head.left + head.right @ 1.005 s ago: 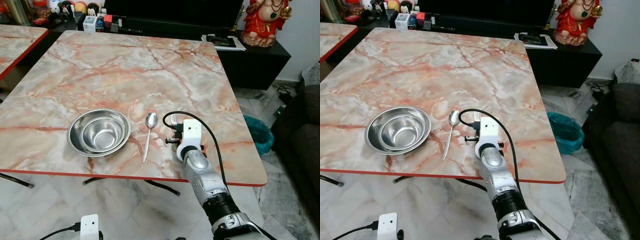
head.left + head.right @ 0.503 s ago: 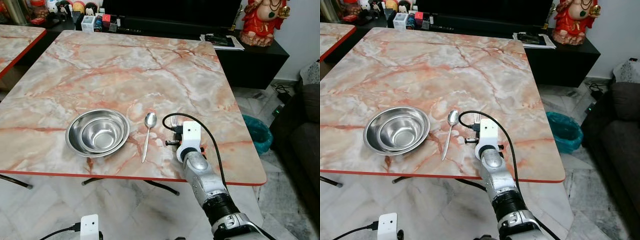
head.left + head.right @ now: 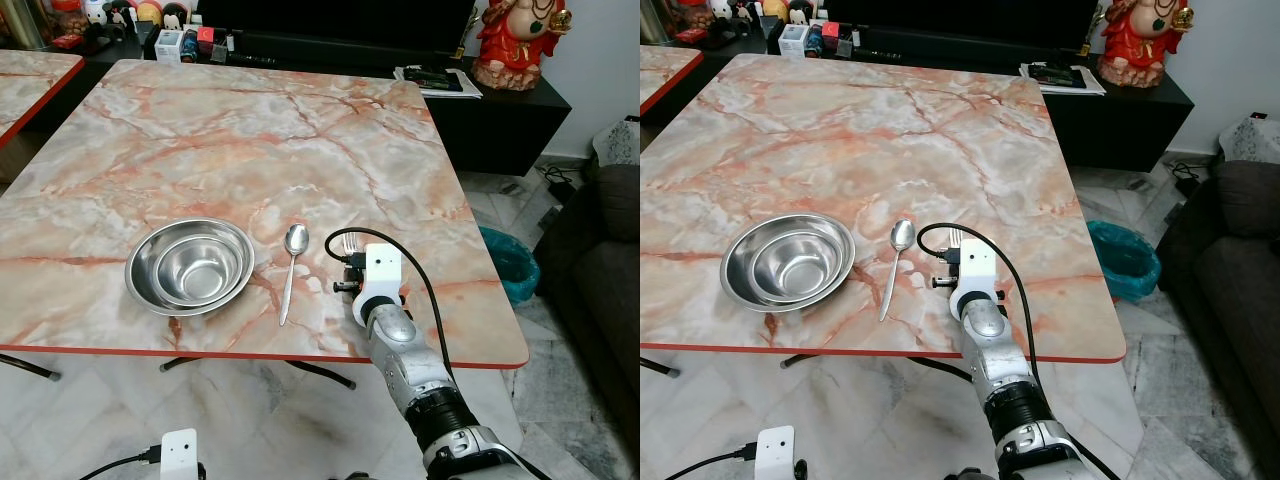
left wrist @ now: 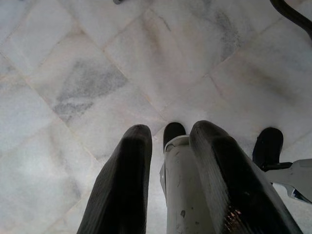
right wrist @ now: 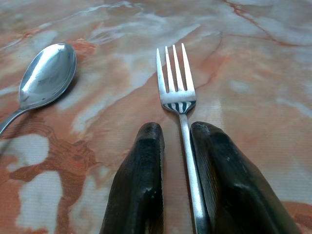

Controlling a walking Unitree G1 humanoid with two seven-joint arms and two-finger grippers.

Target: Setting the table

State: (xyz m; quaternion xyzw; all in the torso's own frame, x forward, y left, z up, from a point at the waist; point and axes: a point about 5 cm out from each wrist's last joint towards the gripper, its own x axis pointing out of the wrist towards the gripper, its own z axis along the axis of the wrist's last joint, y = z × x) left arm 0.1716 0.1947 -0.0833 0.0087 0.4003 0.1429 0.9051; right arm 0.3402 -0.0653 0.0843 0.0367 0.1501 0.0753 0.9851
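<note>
On the marble table (image 3: 250, 130) a fork (image 5: 176, 87) lies flat, tines pointing away from me, just right of a spoon (image 3: 290, 262). My right gripper (image 5: 177, 128) rests low on the table near its front edge, open around the fork's handle, which runs back between the two black fingers (image 5: 146, 161). Two nested steel bowls (image 3: 190, 265) stand left of the spoon. My left gripper (image 4: 170, 127) hangs idle over the tiled floor, fingers apart and holding nothing.
The table's red front edge (image 3: 300, 355) is close to me. A teal bin (image 3: 505, 262) and a dark sofa (image 3: 610, 250) stand to the right. A black console (image 3: 500, 110) with a red figurine (image 3: 515, 40) is behind; a second table (image 3: 30, 80) at left.
The camera has shifted slightly, so the whole scene slides a little. The right gripper, fork, spoon and bowls keep their places on the table.
</note>
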